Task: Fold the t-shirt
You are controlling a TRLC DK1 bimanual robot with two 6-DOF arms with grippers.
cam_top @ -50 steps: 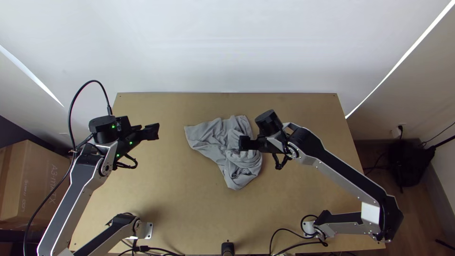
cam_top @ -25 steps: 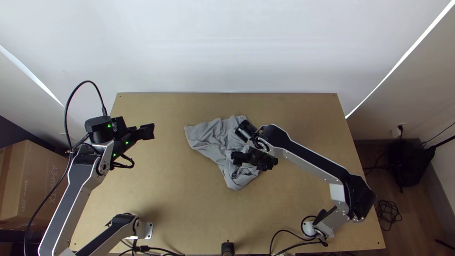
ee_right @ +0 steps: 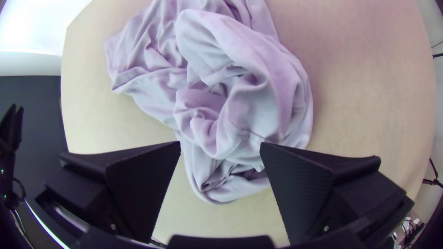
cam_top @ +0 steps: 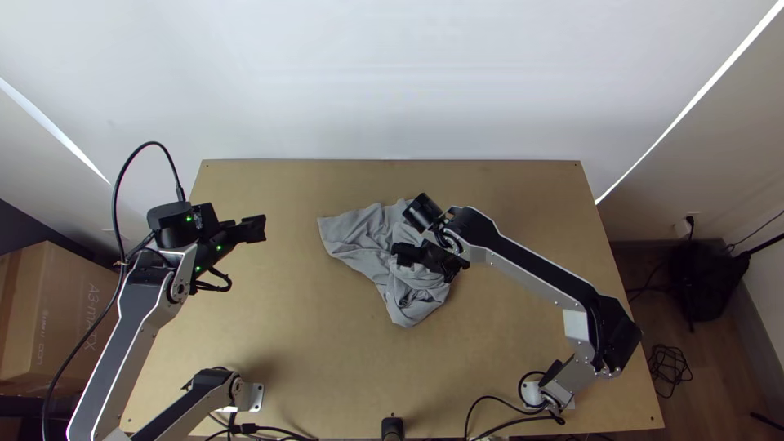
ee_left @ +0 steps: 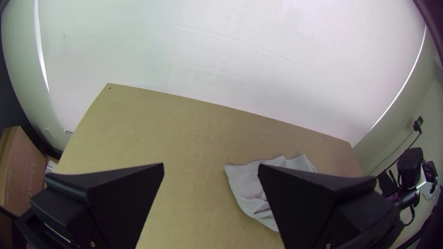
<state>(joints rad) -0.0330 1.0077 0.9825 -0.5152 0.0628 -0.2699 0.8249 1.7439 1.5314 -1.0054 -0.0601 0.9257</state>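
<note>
The right pincer [cam_top: 398, 255] partly hides the t-shirt [cam_top: 355, 238].

1 far wall [cam_top: 392, 82], white, behind the table. 2 bright slanting strips of light: left strip [cam_top: 53, 131], right strip [cam_top: 690, 106]. 1 right wall [cam_top: 727, 163], pale, with 1 outlet [cam_top: 683, 229], a black plug in it. 1 light wooden table [cam_top: 318, 351], straight-edged. To my left, 1 brown cardboard box [cam_top: 61, 314]. To my right, 1 brown floor [cam_top: 723, 376], bearing 1 loose tangle of black cable [cam_top: 670, 370] beside the table.
</note>
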